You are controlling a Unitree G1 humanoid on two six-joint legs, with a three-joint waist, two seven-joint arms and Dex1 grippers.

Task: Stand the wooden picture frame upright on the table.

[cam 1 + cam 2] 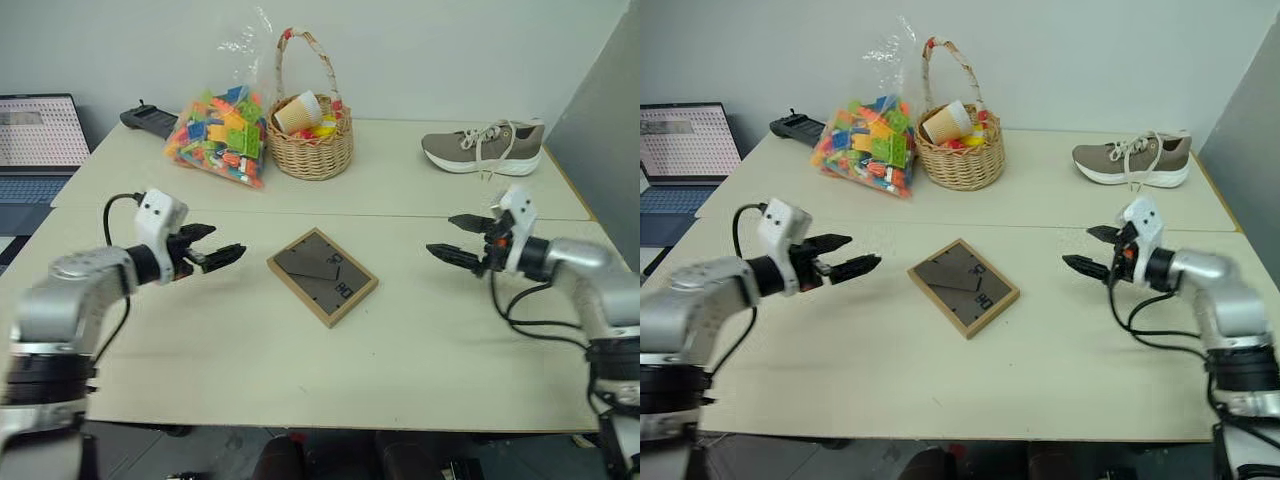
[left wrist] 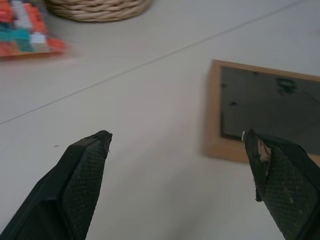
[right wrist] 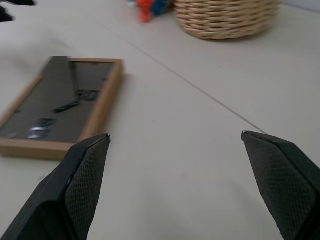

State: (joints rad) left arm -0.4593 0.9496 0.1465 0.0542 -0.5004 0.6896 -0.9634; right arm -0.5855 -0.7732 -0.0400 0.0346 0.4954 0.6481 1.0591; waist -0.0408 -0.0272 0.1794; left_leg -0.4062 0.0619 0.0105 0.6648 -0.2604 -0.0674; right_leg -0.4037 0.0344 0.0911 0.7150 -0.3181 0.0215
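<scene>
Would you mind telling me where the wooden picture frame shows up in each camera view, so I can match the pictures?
Left eye view: the wooden picture frame lies flat, back up, at centre.
Right eye view: centre, between the two grippers.
Left wrist view: right side, beyond the fingers.
Right wrist view: left side.
Shared landmark: the wicker basket, beyond the table seam.

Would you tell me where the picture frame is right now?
In the left eye view, the frame lies flat, back panel up, mid-table between the two open pincers, just nearer than the seam, with the basket beyond it.
</scene>
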